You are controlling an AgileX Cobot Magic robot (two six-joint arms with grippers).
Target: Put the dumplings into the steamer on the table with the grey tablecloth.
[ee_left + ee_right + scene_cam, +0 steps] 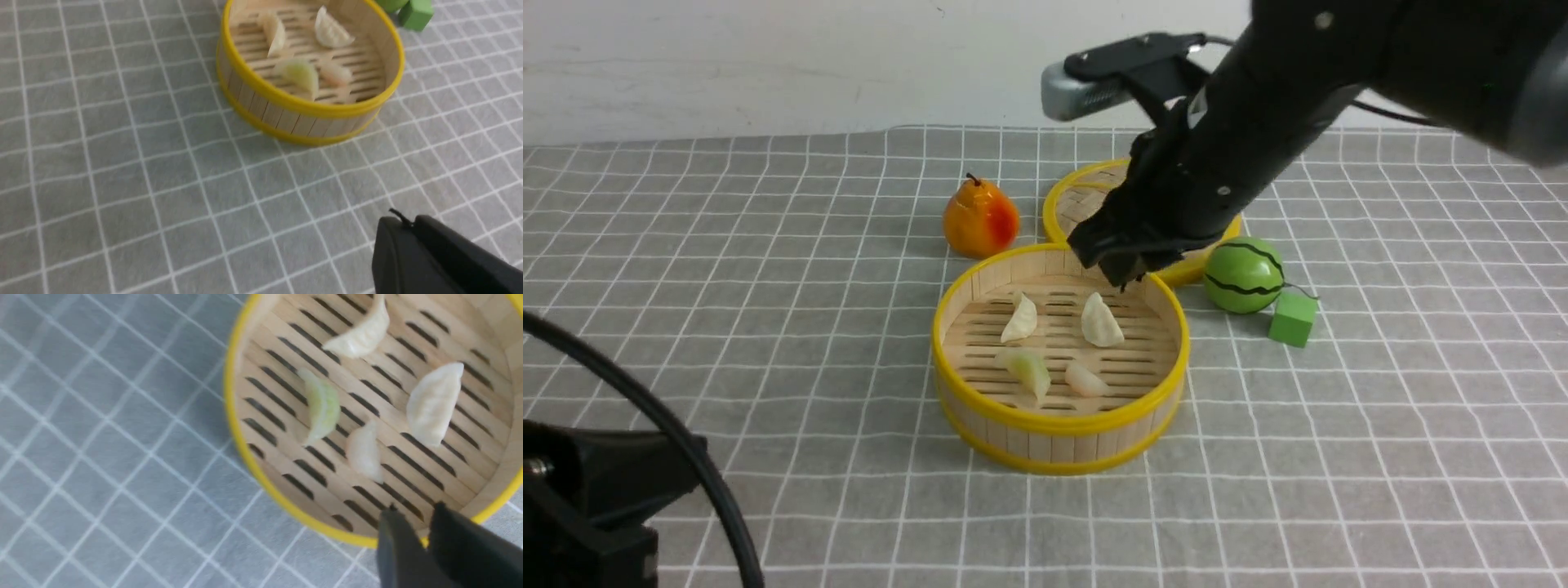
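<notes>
The right gripper [417,510] had its fingers [394,543] pinched nearly together, just a sliver of gap and nothing in it, hanging over the far rim of the steamer [1058,425]. The left gripper [408,222] was clamped closed on nothing too, over the grey tablecloth [122,163] on the near side, well apart from the basket. All four dumplings [1101,320] sat on the slatted floor inside: two cream ones toward the back, the greenish dumpling [1029,371] and the pinkish dumpling [1086,380] nearer the front. Behind the steamer were a pear [980,220] and the woven lid [1078,200], with a little watermelon [1244,275] and a green cube [1293,318] off to the right on the table [1421,449].
</notes>
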